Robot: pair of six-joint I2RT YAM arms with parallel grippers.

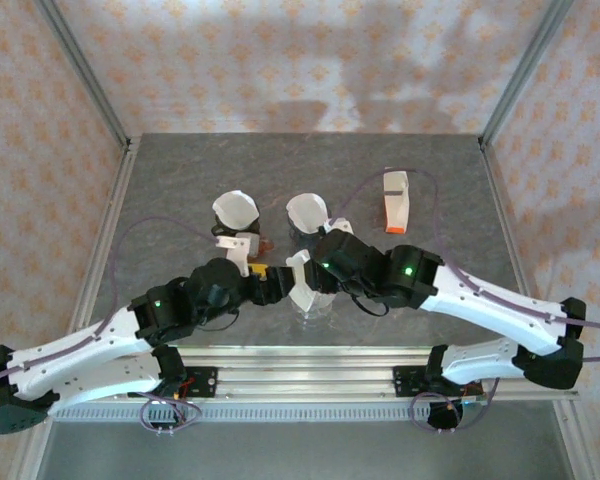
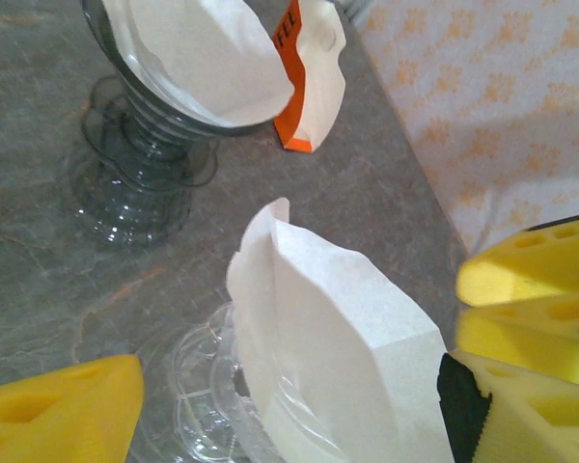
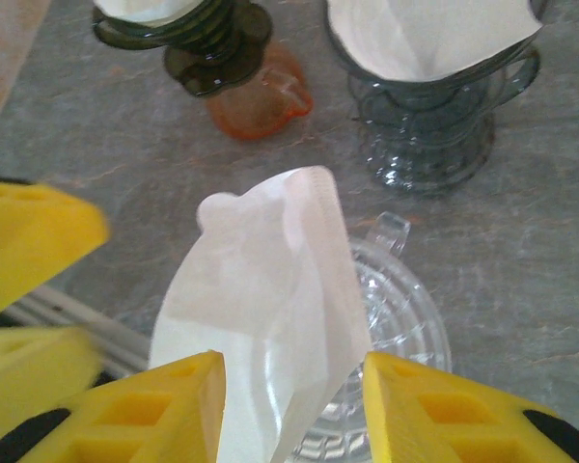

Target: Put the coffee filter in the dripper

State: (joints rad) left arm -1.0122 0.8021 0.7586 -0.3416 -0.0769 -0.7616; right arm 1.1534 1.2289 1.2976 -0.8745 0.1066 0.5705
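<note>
The coffee filter (image 3: 270, 318) stands in the clear, hard-to-trace dripper (image 3: 405, 328) by the middle of the near edge of the surface (image 1: 180, 180), its foot cut off. The left hand (image 2: 289, 386) and right hand (image 3: 291, 362) both flank it released, fingers parted.

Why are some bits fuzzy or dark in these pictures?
Top external: soft shadows cross the back wall. Right wrist: the yellow finger at the left edge is smeared, the coffee filter sharp. Left wrist: the clear dripper gives faint glints.
</note>
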